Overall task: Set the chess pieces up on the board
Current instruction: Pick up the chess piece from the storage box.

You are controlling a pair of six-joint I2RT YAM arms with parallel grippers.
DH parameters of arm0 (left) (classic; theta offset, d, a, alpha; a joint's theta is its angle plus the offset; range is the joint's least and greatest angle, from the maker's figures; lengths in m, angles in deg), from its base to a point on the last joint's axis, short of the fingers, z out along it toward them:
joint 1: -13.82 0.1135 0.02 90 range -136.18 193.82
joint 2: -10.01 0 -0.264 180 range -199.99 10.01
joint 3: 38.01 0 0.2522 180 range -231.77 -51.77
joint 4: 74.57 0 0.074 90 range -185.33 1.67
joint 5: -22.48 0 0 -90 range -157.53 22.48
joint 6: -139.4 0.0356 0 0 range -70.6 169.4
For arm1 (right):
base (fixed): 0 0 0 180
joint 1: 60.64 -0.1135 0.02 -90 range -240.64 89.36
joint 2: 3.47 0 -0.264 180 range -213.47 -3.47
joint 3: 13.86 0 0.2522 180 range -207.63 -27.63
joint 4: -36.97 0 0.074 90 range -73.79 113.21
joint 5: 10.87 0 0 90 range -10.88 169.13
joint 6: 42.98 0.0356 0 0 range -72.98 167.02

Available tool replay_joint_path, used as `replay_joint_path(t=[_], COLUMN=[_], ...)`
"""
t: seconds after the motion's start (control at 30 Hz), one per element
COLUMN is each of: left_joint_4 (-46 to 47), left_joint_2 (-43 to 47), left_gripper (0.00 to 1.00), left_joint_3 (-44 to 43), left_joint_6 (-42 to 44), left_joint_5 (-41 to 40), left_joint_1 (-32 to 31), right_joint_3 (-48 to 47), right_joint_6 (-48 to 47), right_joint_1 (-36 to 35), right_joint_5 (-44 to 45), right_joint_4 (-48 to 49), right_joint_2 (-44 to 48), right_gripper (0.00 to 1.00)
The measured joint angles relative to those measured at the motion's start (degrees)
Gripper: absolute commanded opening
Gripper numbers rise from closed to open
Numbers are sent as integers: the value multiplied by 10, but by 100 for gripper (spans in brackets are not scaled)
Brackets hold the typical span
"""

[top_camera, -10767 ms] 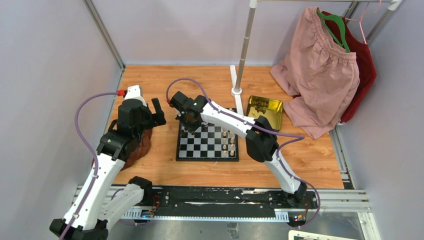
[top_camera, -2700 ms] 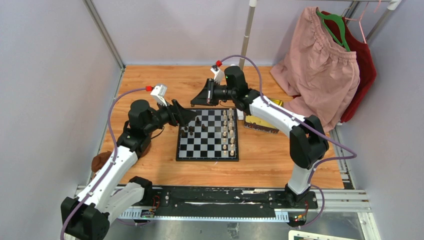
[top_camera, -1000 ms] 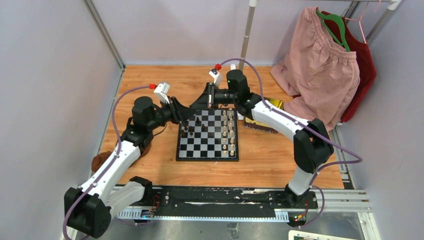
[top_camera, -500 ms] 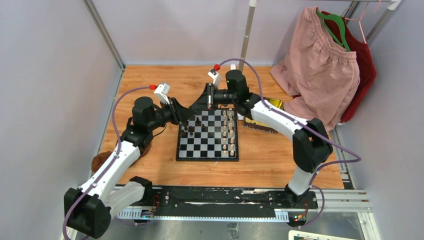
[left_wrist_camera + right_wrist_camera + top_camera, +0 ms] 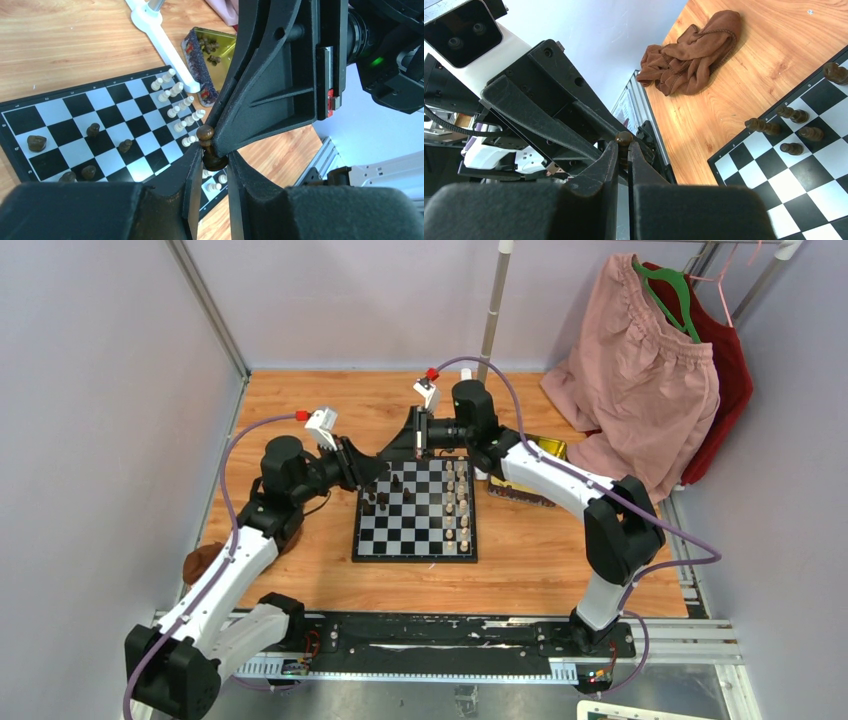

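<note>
Over the far-left corner of the board (image 5: 400, 536), mid-air: left gripper (image 5: 212, 161) & right gripper (image 5: 623, 150) are tip to tip, both pinching one dark pawn (image 5: 205, 134), head poking out btwn them. Left arm's nearer the board's left side, so prob. right lets go.

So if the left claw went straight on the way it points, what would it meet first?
The right claw, tip to tip with the left claw; both seem to pinch the same dark pawn, so there's hardly any gap.
</note>
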Motion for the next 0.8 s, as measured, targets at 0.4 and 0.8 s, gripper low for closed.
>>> replay_joint_path(t=[0.4, 0.8], left_joint_4=[-69, -138], left_joint_2=[9, 11], left_gripper=[0, 0], left_joint_3=[-21, -49], left_joint_6=[78, 154], left_joint_5=[1, -4], left_joint_1=[0, 1], right_joint_3=[6, 6], right_joint_6=[-9, -42], right_joint_1=[-1, -1], right_joint_5=[-18, -26], right_joint_4=[-5, -58], right_joint_2=[0, 15], right_gripper=[27, 28])
